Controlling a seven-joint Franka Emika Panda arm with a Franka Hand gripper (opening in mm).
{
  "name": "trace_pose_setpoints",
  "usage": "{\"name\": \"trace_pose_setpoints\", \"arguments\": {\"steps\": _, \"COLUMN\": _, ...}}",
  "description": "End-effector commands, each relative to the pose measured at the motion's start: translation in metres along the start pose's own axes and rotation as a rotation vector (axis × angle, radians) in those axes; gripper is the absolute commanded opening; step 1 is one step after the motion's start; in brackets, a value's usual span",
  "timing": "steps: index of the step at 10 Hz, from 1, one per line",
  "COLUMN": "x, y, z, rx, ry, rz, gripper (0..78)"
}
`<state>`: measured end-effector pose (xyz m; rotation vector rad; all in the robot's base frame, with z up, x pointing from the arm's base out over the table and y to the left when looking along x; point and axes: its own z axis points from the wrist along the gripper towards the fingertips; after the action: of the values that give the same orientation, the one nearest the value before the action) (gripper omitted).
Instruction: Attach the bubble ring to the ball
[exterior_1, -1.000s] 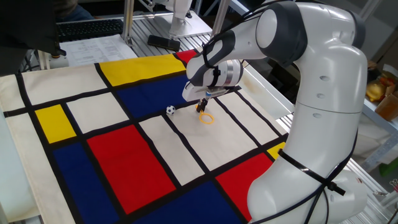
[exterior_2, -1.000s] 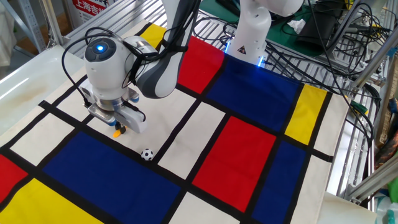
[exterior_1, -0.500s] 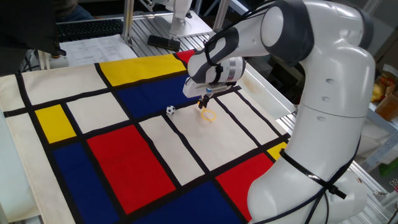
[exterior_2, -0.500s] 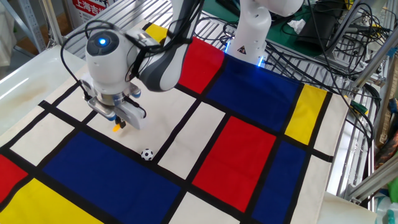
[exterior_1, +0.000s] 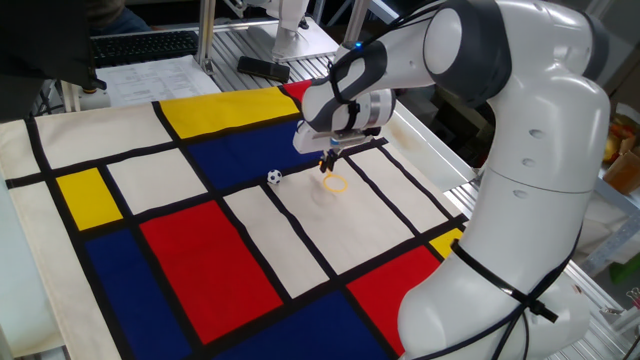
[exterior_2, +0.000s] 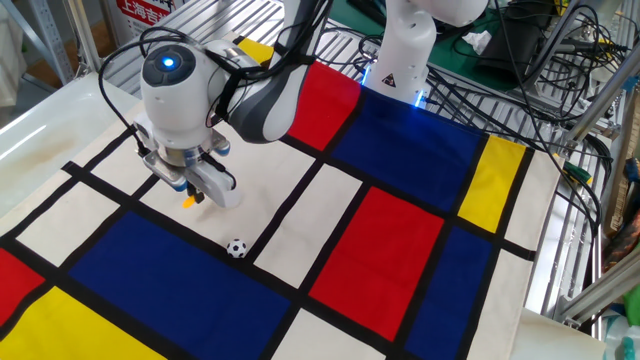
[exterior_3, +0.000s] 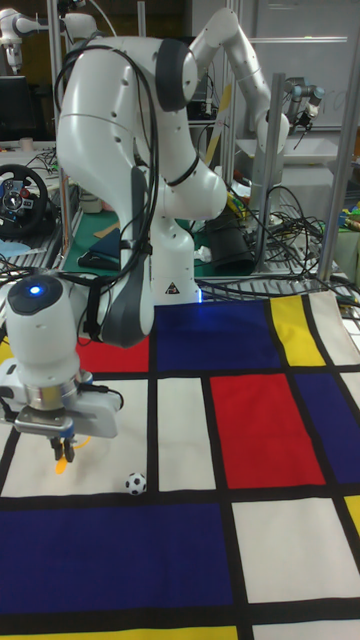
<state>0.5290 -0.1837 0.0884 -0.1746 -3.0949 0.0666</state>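
Over a white square near the cloth (exterior_1: 230, 262) centre, gripper (exterior_1: 329, 165) has risen w/ the bubble ring (exterior_1: 335, 181) pinched by its handle, loop now airborne; ball (exterior_1: 274, 177) unmoved nearby.

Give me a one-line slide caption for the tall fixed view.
Gripper holds the orange bubble ring above the cloth, left of the ball.
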Motion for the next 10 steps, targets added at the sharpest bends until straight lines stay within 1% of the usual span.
{"name": "trace_pose_setpoints", "arguments": {"steps": 1, "x": 0.001, "y": 0.018, "z": -0.029, "rx": 0.011, "ry": 0.019, "rz": 0.183, "gripper": 1.1}}
{"name": "trace_pose_setpoints", "arguments": {"steps": 2, "x": 0.001, "y": 0.02, "z": -0.031, "rx": 0.004, "ry": 0.02, "rz": 0.215, "gripper": 1.1}}
{"name": "trace_pose_setpoints", "arguments": {"steps": 7, "x": -0.001, "y": 0.028, "z": -0.044, "rx": 0.009, "ry": 0.047, "rz": 0.338, "gripper": 1.1}}
{"name": "trace_pose_setpoints", "arguments": {"steps": 10, "x": -0.002, "y": 0.032, "z": -0.049, "rx": 0.012, "ry": 0.06, "rz": 0.381, "gripper": 1.1}}
